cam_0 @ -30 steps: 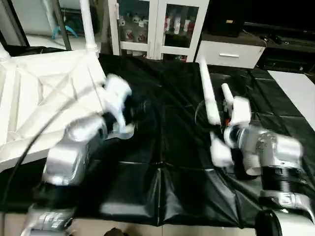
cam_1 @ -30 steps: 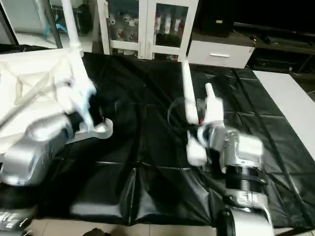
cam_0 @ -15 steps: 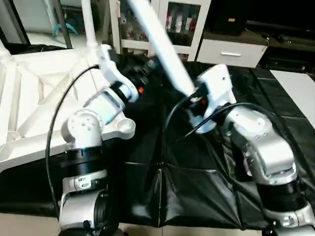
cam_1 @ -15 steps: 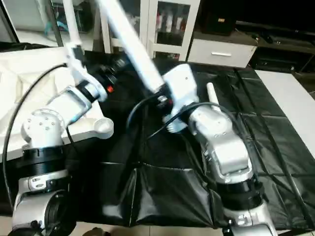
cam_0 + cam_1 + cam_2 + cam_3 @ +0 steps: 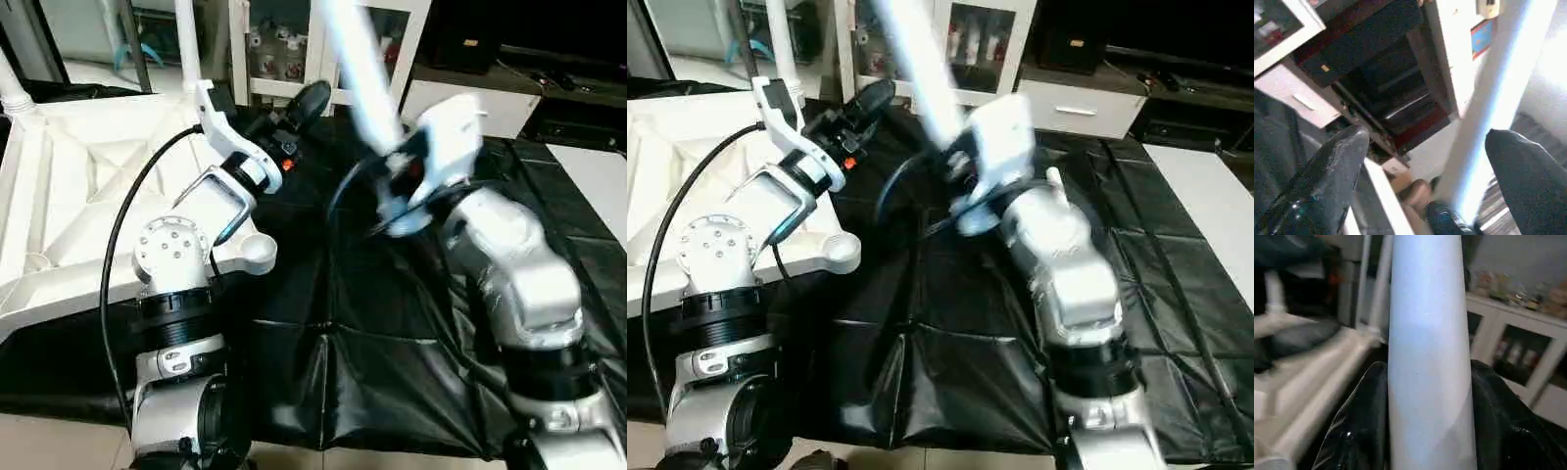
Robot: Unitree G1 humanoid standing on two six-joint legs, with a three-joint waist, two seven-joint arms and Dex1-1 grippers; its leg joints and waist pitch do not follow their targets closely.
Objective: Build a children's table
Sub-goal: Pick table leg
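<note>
Right gripper (image 5: pixel 1425 431) clenched round a long tapered white tube leg (image 5: pixel 358 64), raised and slanting toward top centre of frame. Left gripper (image 5: pixel 260 113) released, black fingers (image 5: pixel 1327 176) spread wide, hanging just beside the leg, not touching. Large white ribbed plastic table top (image 5: pixel 69 196) lies underside-up at left on black sheeting (image 5: pixel 372 333); two legs stand in its far sockets.

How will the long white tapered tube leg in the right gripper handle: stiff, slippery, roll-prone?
The long white tapered plastic tube leg looks straight, so probably stiff. Its smooth, narrowing surface may slip lengthwise between the right gripper's black fingers. Being round, it would probably roll if set down.
</note>
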